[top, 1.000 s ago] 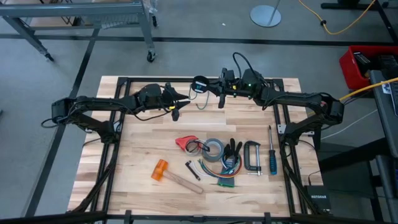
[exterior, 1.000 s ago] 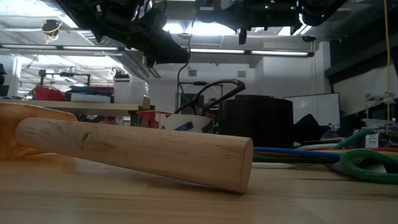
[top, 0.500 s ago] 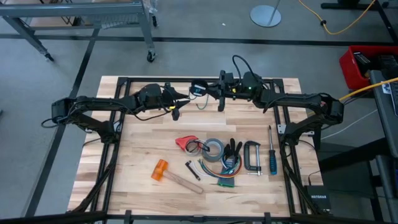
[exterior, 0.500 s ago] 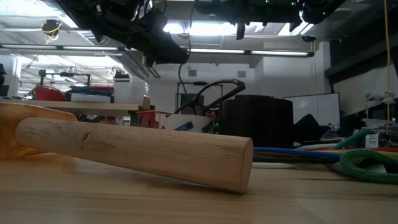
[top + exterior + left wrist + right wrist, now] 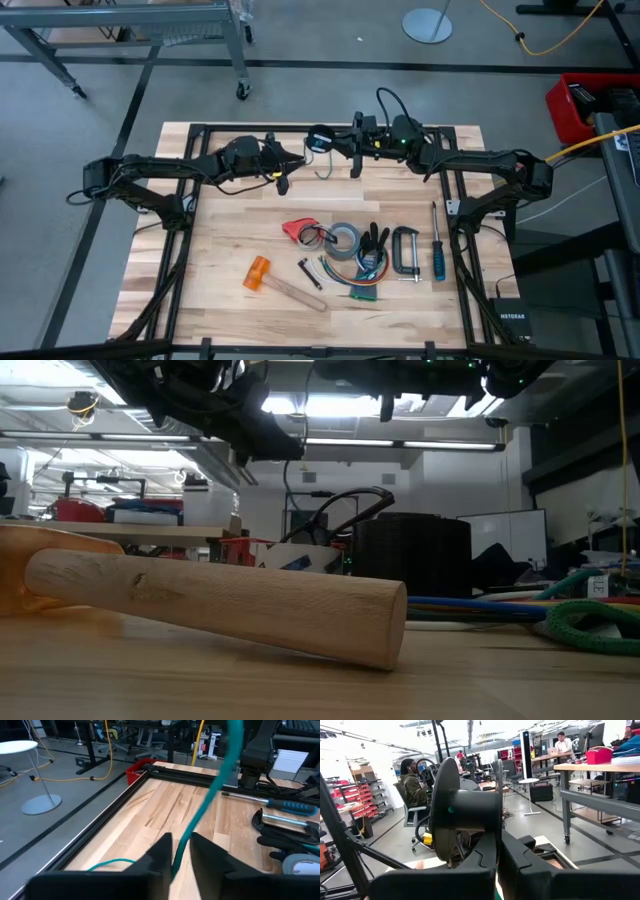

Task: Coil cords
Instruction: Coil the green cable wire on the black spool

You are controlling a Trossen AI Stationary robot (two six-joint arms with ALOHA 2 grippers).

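Note:
A thin teal-green cord runs from a black spool down between the fingers of my left gripper, which is closing on it. Both hang above the table's far middle. My right gripper is shut on the spool. A slack bend of cord hangs below the spool, and more teal cord lies on the table under the left gripper. The cord's loose end shows below the spool. My left gripper has the cord between its two fingers, at a stretch a little below the spool. The fingers come nearly level from the table's left and lie across the cord. The cord rises slanting from them toward the spool, clear of the table. My right gripper pinches the rim of one spool flange between its two fingers. The fingers come about level from the table's right. The spool is lifted clear of the table, its flanges upright.
Tools lie in the table's near half: an orange-headed hammer, a tape roll, a clamp, a blue screwdriver and a bundle of multi-coloured wires. Bare wood lies under both grippers. A person sits beyond the table.

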